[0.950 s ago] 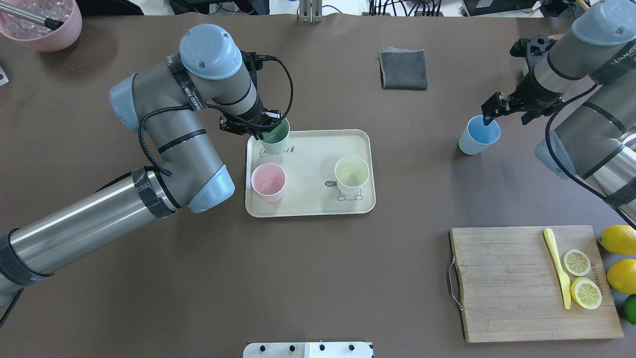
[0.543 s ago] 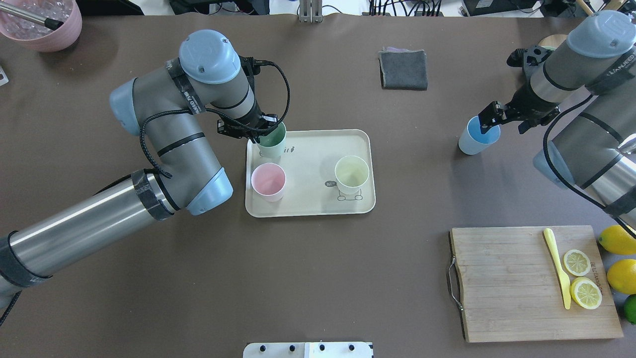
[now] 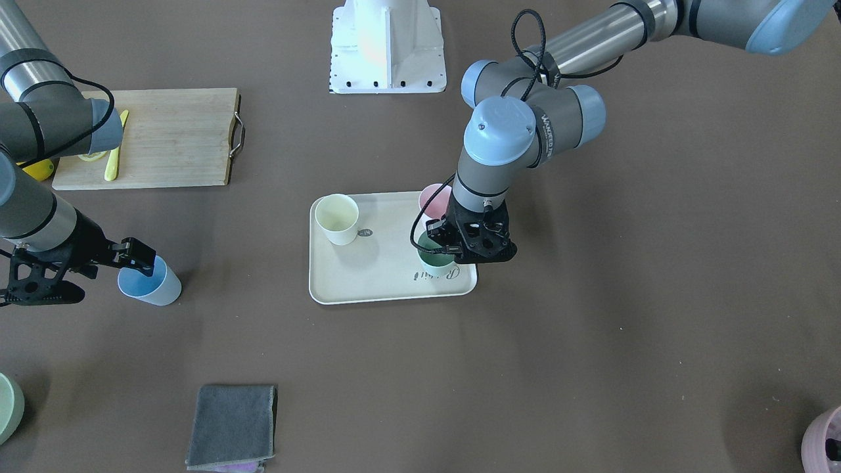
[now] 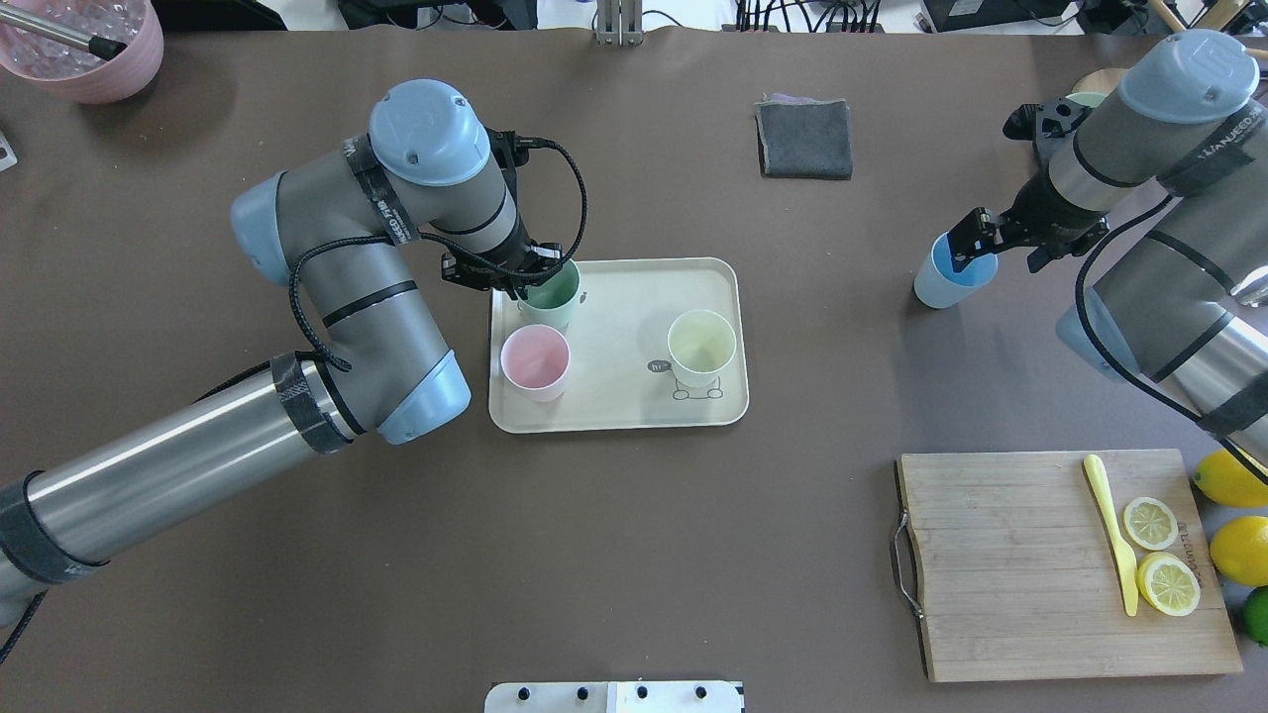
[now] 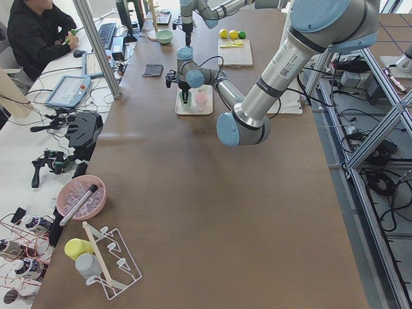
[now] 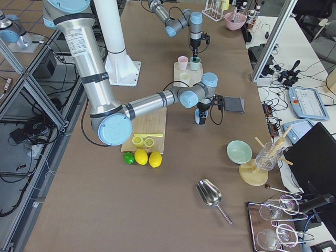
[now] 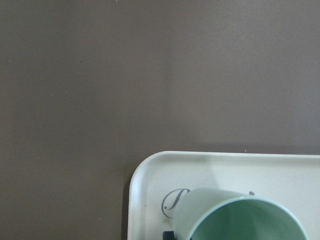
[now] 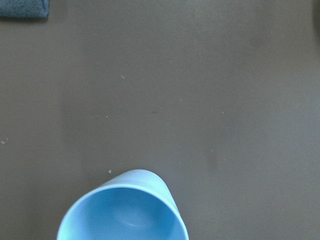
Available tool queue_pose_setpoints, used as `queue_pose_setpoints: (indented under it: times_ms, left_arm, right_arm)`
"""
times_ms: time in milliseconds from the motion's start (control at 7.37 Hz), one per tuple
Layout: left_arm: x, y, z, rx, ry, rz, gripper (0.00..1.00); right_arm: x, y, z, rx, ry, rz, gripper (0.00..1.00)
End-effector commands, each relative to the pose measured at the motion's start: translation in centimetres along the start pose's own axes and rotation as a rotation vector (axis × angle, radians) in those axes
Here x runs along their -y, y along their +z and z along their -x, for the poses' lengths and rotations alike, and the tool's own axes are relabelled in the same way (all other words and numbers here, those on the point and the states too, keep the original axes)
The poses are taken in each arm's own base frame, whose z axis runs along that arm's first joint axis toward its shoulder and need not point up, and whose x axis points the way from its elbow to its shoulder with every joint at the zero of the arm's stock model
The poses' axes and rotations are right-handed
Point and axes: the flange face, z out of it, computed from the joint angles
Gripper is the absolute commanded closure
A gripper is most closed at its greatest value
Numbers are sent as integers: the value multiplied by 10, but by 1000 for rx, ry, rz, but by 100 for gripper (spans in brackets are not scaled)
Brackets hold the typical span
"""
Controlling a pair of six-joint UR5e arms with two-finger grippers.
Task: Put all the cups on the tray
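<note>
Mint green cup (image 4: 550,295): it is upright in the tray's (image 4: 614,327) far corner on the robot's left, over the script lettering and just behind the pink cup (image 4: 535,361). I cannot tell whether its base is down on the tray.
Left gripper (image 4: 525,285): the jaws are closed on the cup's wall, one finger inside the rim and one outside. This grip probably suits a tumbler with no handle, since pinching the rim from above keeps the cup level and keeps the arm clear of its neighbours.
Pink cup and pale yellow cup (image 4: 701,347): both stand upright on the tray, well apart. The pink one is near the left edge and the yellow one is by the cartoon drawing, which leaves bare tray between them.
Light blue cup (image 4: 953,272): it stands on the worktop (image 4: 634,555), well apart from the tray on the right arm's side. It is the only one of these cups off the tray.
Right gripper (image 4: 966,250): it is at the blue cup's rim with one finger dipped inside, ready for the same rim grasp. The jaws have not closed on it yet.
Division of work: each arm seems to take the cups on its own side, so neither has to reach across.
Progress: the task looks nearly done, with the green cup to release and the blue one to carry over.
</note>
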Motion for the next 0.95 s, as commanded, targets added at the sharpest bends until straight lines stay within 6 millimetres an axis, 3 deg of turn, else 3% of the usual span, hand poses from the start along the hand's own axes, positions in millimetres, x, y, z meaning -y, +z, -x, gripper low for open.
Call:
queue_pose_setpoints:
  times_ms: [0,136,271,407,543,814]
  left_arm:
    - [-2,0,-2,-7,9,0,20]
    - [-2,-1,-2,-8,11,-1,9]
    - [-3,-4,-4,-14,14,-5,7]
    - [-3,-5,-5,-17,17,-6,3]
    - [-3,-7,-5,-18,18,-8,3]
    - [-4,-11,0,-23,17,-12,3]
  right_arm:
    - [-3,10,2,-16,-5,6,0]
    - [-4,11,3,-15,-11,2,0]
    - [-3,13,1,-23,-13,-5,25]
    - [-4,14,4,-27,-22,-7,91]
    - [-5,18,8,-42,-35,-18,100]
    - [-4,6,23,-16,-48,-30,100]
